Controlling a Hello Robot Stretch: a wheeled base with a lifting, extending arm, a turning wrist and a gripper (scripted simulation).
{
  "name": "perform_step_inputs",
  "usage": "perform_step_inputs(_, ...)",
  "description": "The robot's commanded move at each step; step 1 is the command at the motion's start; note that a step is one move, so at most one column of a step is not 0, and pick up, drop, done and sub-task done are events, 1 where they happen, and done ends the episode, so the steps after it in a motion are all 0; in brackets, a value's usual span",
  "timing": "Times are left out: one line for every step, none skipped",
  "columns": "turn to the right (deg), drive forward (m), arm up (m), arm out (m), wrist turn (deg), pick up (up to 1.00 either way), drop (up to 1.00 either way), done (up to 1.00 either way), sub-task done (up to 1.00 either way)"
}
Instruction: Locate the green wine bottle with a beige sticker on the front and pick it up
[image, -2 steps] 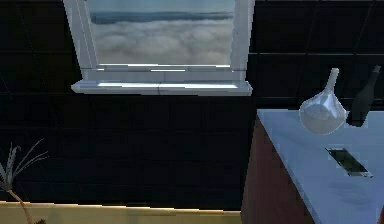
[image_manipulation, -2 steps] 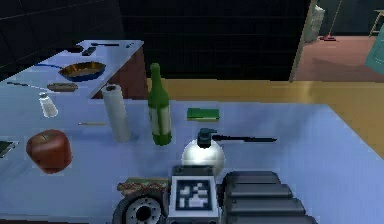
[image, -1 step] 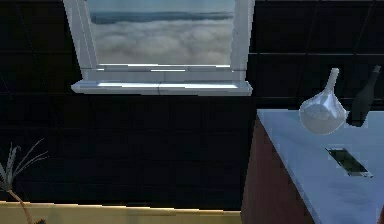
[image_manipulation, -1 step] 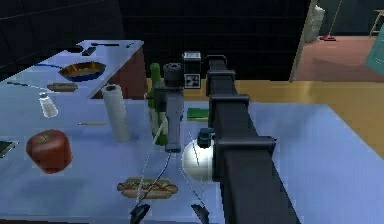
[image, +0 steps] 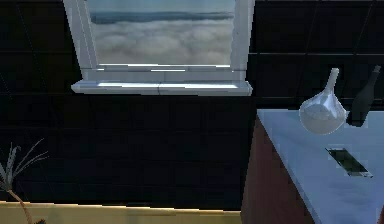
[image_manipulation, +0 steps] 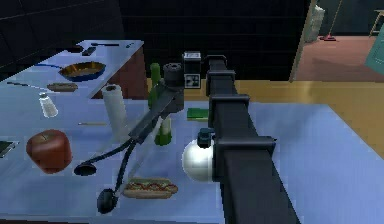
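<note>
In the arm side view, a red round thing sits at the left of the counter, with a white paper roll at its 2 o'clock. The tool points toward 8 o'clock; I cannot tell whether it grasps anything. The green wine bottle stands upright on the counter at the tool's 1 o'clock, close by its dark body. Its long axis runs 12 to 6, neck at 12, pale label low. The arm lies to the right.
</note>
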Motion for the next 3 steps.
perform_step_inputs(0.0,0.0,0.0,0.0,45.0,0.0,0.0,0.0,0.0)
perform_step_inputs(0.0,0.0,0.0,0.0,45.0,0.0,0.0,0.0,0.0)
perform_step_inputs(0.0,0.0,0.0,0.0,21.0,0.0,0.0,0.0,0.0)
